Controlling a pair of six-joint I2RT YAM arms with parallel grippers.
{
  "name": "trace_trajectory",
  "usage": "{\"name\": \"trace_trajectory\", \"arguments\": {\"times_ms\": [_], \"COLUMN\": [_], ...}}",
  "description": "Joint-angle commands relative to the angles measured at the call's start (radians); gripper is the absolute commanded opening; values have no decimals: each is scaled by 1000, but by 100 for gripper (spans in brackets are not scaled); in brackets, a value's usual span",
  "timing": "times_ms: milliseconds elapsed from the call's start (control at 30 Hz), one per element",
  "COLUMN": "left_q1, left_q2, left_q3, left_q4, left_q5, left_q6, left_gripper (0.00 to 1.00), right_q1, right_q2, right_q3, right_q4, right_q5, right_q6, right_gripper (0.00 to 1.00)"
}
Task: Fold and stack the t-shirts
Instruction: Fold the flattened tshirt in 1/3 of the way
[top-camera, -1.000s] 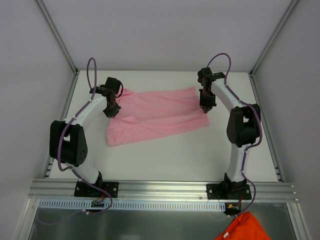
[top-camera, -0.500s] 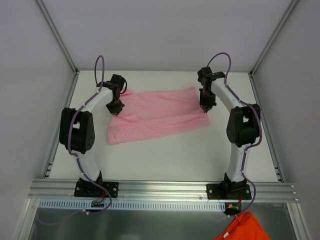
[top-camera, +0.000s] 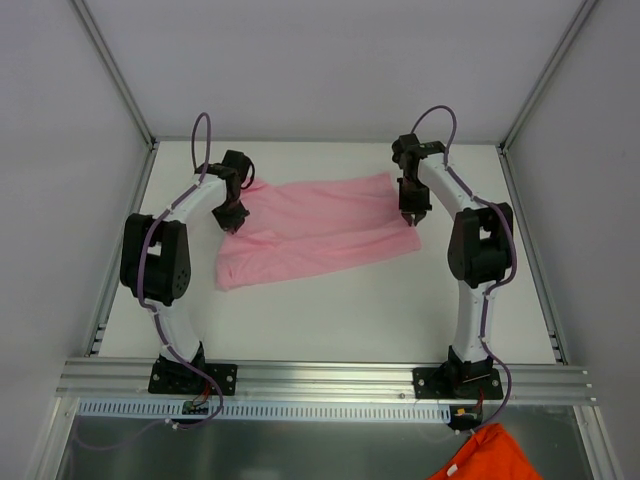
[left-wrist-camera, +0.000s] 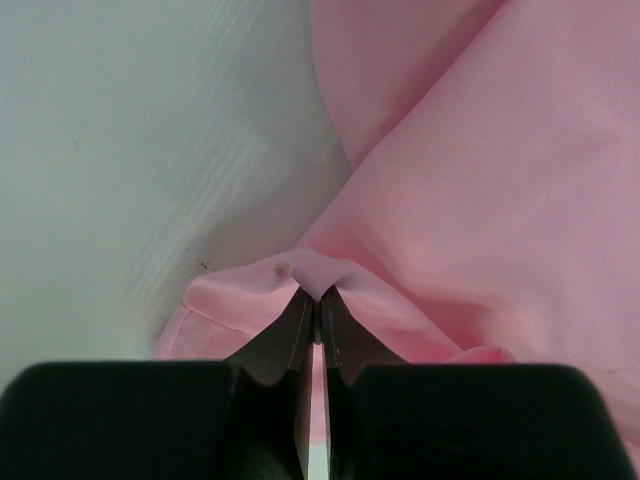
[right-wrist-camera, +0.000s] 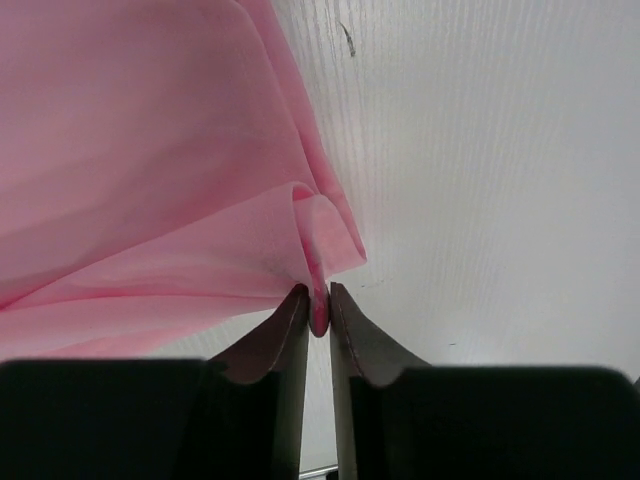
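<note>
A light pink t-shirt lies stretched across the back half of the white table, folded into a long band. My left gripper is shut on its left end; the left wrist view shows a pinched ridge of pink fabric at the fingertips. At the right end my right gripper is shut on a corner, and in the right wrist view a fold of the t-shirt is caught between the fingers.
Grey walls and metal posts enclose the table on three sides. An orange cloth lies below the front rail at the bottom right.
The left arm's elbow has swung inward and its gripper shifted slightly right with the cloth's end. The right gripper edged a little left. The shirt's right edge has stayed about where it was.
</note>
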Motion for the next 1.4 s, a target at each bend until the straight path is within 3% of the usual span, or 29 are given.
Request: {"name": "trace_trajectory", "arguments": {"times_ms": [0, 33, 67, 100, 200, 233, 433, 500, 567, 600, 867, 1067, 1367], "left_q1": [8, 8, 8, 8, 8, 8, 8, 8, 8, 8, -1, -27, -49], "left_q2": [13, 17, 23, 23, 32, 27, -40, -77, -118, -170, -321, -368, -352], "left_q3": [21, 27, 30, 35, 55, 58, 79, 91, 90, 82, -34, -272, -353], "left_q4": [-22, -24, -24, -25, -29, -27, 7, -1, 5, 16, 62, 122, 131], "left_q5": [-24, -26, -29, -28, -32, -34, -40, -38, -25, -17, 199, 340, 322], "left_q6": [19, 20, 22, 23, 31, 33, 49, 48, 48, 51, 19, -13, -27], "left_gripper": [0, 1, 10, 21, 74, 78, 81, 81, 81, 82, 99, 99, 99], "right_q1": [-6, -3, -3, -3, -4, -3, -3, -3, -3, -3, -3, -1, -1], "right_q2": [1, -3, -12, -16, -45, -54, -138, -160, -180, -183, -203, -183, -207], "right_q3": [51, 48, 41, 41, 25, 19, -48, -68, -90, -94, -108, -56, -27], "right_q4": [-45, -40, -37, -37, -20, -10, 50, 61, 66, 63, 61, 12, -25], "right_q5": [30, 44, 49, 50, 59, 58, 1, -28, -39, -45, -275, -295, -306], "right_q6": [-25, -25, -33, -37, -48, -47, -48, -48, -45, -42, -39, -48, -83], "right_gripper": [19, 28, 40, 47, 66, 67, 65, 47, 6, 1, 1, 1, 1]}}
